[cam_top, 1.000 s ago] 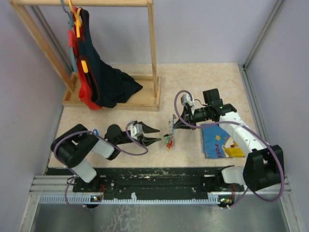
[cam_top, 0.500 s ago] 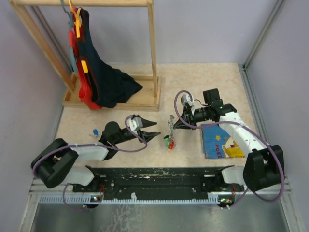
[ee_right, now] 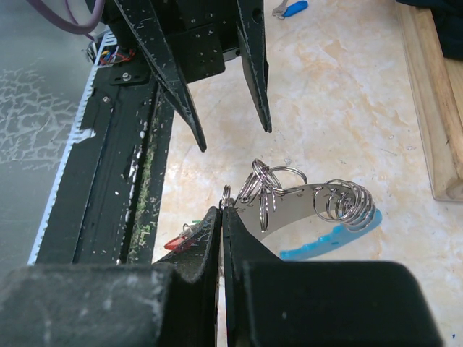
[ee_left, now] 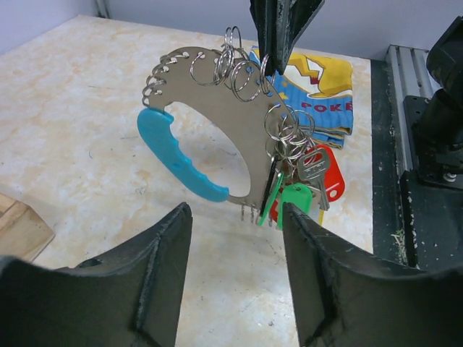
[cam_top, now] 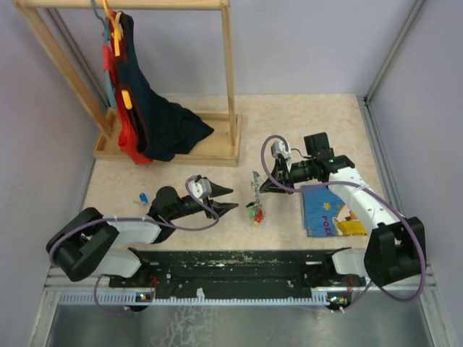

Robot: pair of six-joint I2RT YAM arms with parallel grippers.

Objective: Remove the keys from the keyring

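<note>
The keyring [ee_left: 249, 137] is a flat silvery plate with a light-blue grip [ee_left: 173, 155] and several split rings. It hangs well above the table. My right gripper [ee_right: 221, 211] is shut on the plate's upper edge [ee_right: 289, 206], seen in the top view as the right gripper [cam_top: 263, 186]. Green [ee_left: 298, 199] and red [ee_left: 330, 178] keys dangle from the rings, seen from above as the keys [cam_top: 253, 212]. My left gripper [ee_left: 235, 213] is open with nothing between its fingers. It stands just left of the keys, apart from them, shown from above as the left gripper [cam_top: 233, 199]. One blue key [cam_top: 143, 197] lies loose on the table.
A blue picture towel [cam_top: 329, 213] lies under the right arm. A wooden clothes rack [cam_top: 173, 148] with dark and red garments stands at the back left. A black rail [cam_top: 231, 264] runs along the near table edge.
My left gripper has opened wider and drawn slightly back from the keys, and its arm has swung to the left. The right gripper and keyring have held still.
</note>
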